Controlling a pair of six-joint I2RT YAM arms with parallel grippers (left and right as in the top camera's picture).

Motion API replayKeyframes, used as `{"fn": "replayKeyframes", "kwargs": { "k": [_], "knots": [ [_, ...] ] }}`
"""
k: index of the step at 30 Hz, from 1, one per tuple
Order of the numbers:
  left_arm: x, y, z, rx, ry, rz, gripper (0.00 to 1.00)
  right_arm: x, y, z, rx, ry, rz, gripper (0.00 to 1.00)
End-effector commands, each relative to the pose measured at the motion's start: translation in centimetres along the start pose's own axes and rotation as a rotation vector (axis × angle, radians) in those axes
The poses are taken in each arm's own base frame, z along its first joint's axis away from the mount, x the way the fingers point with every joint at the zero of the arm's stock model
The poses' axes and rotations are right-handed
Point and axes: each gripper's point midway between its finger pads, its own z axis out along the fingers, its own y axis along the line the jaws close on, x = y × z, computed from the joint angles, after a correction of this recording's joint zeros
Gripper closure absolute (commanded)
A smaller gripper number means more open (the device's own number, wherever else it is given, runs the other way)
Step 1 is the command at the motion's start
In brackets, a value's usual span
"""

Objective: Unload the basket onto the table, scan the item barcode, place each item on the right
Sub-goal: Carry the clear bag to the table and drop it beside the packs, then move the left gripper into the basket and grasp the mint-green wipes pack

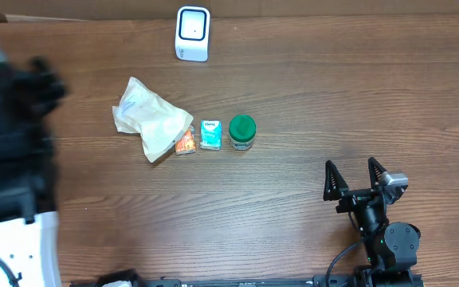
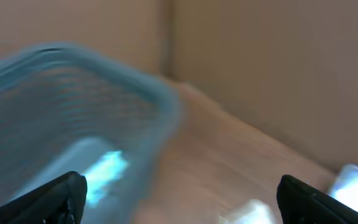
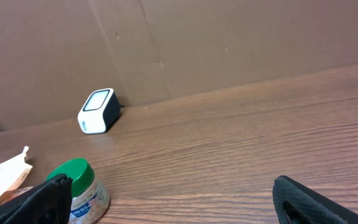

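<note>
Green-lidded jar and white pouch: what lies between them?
Overhead view shows a small teal packet next to the jar, then an orange packet by the pouch.

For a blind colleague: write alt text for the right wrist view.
A white barcode scanner stands on the table by a cardboard wall. A green-lidded jar and a pouch sit lower left; the right end effector is open.

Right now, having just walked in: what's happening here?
Nothing is held. The left gripper is open near a blue bin; the right gripper is open at the near right. A white pouch, an orange packet, a teal packet and a green-lidded jar lie in a row in front of the scanner.
</note>
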Motion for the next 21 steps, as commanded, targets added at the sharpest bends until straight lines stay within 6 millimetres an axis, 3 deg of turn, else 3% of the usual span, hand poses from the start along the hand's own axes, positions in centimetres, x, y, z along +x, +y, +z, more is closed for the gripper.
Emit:
{"fn": "replayKeyframes", "kwargs": {
  "k": [1, 4, 8, 13, 21],
  "knots": [
    [-0.3, 6.2, 2.5, -0.06, 0.051, -0.16, 0.03, 0.3, -0.1, 0.0, 0.002, 0.002, -0.004, 0.0],
    [0.5, 11.2, 5.2, -0.042, 0.119, -0.291, 0.05, 0.3, -0.1, 0.0, 0.002, 0.002, -0.004, 0.0],
    [2.9, 15.3, 8.2, -0.104, 0.207, -0.322, 0.07, 0.3, -0.1, 0.0, 0.002, 0.002, -0.004, 0.0],
    [7.4, 17.6, 12.0, -0.159, 0.365, -0.178, 0.08, 0.3, -0.1, 0.0, 0.002, 0.002, -0.004, 0.0],
    [13.7, 18.6, 17.5, -0.131, 0.545, -0.054, 0.11, 0.3, -0.1, 0.0, 0.002, 0.002, -0.004, 0.0]
  ]
}}
